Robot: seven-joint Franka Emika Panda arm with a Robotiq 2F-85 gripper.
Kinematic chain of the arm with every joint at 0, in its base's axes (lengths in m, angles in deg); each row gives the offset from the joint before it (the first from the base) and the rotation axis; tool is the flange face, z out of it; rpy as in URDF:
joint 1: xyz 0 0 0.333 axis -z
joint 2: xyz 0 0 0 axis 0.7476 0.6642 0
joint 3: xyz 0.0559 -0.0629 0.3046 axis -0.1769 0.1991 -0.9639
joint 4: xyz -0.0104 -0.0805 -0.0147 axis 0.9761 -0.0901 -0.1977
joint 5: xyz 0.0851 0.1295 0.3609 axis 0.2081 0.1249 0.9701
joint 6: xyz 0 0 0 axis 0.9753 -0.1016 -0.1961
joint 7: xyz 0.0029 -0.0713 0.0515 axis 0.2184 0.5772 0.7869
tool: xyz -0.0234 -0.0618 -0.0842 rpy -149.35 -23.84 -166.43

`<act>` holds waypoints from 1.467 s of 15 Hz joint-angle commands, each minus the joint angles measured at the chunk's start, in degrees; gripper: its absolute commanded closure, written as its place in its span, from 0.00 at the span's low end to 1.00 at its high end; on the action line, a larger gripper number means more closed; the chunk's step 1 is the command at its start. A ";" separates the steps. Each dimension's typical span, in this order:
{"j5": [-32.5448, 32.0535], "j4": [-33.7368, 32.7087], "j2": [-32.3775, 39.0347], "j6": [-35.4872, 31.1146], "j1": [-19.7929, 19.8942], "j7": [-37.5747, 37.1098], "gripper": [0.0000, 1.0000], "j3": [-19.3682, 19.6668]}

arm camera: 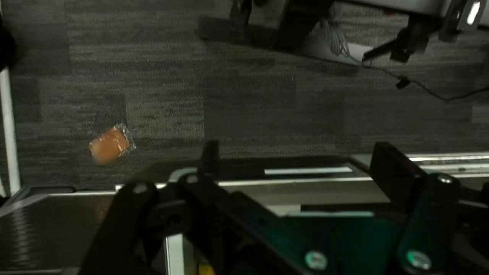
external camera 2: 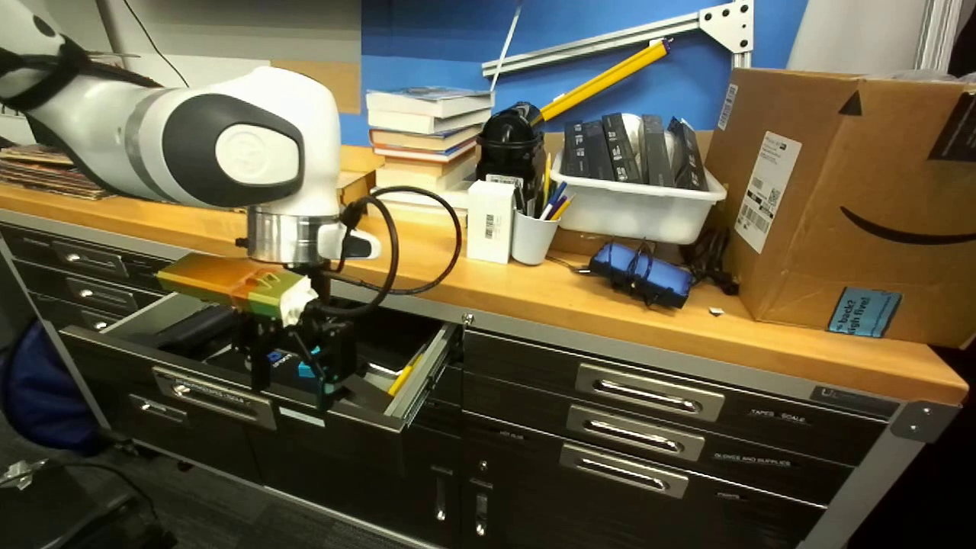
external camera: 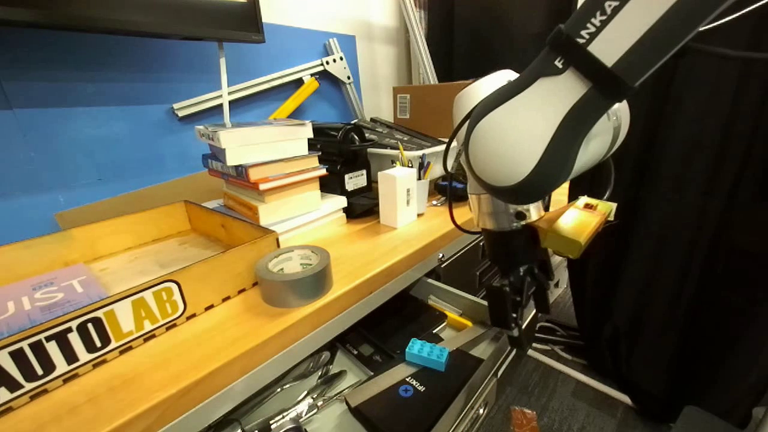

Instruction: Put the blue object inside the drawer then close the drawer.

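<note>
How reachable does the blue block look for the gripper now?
Probably yes: the drawer stands open, the blue block lies uncovered inside it, and the gripper is open, though near the drawer's front edge, so it likely must shift inward.

Drawer [external camera 2: 114, 354] pulled out, reachable from above. Gripper [arm camera: 298, 158] hangs over its front rim, jaws wide apart, rim visible between them in wrist view; touching or apart, cannot tell. Room over drawer between gripper and edge of bench [external camera: 372, 252]; grey tape roll [external camera: 300, 291] stands near that edge. Inside drawer, black case [external camera: 441, 390] near front wall, blue object [external camera: 426, 354] at case edge, metal tools [external camera: 306, 411] beside. Cable loop [external camera 2: 394, 248] and yellow-covered block [external camera: 573, 231] jut out above gripper. Floor room on carpet [arm camera: 248, 103] in front of drawer.
</note>
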 commanded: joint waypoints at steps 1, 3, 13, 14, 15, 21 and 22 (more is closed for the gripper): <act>0.89 -2.41 4.69 5.70 1.06 7.16 0.00 1.73; -0.31 -2.44 7.82 3.96 1.44 6.26 0.00 1.78; 5.12 -0.05 14.83 -19.94 0.27 -6.39 0.00 -0.35; 5.05 -0.22 15.38 -22.37 -0.02 -8.69 0.00 -0.48; 4.36 -0.59 16.11 -24.95 -0.38 -11.41 0.00 -0.51; -13.31 -2.86 19.62 -38.83 -7.71 -35.86 0.00 7.02; -17.26 -3.54 19.84 -40.01 -10.00 -40.49 0.00 9.80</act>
